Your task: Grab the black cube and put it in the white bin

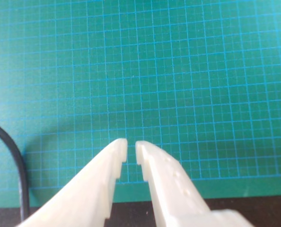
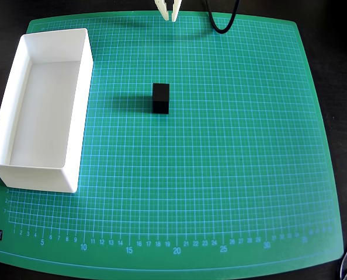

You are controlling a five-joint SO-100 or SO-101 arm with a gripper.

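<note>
The black cube [image 2: 160, 98] stands on the green grid mat a little above the middle in the overhead view. The white bin [image 2: 21, 105], long and empty, lies along the mat's left side. My gripper [image 2: 169, 16] shows only as white fingertips at the top edge of the overhead view, well above the cube. In the wrist view my gripper [image 1: 131, 147] enters from the bottom, its white fingers [image 1: 166, 177] nearly touching with a narrow gap, holding nothing. The cube and the bin are out of the wrist view.
The green cutting mat [image 2: 232, 175] covers most of the dark table. A black cable [image 2: 220, 23] loops onto the mat's top edge right of the gripper; it also shows at the left of the wrist view [image 1: 17, 161].
</note>
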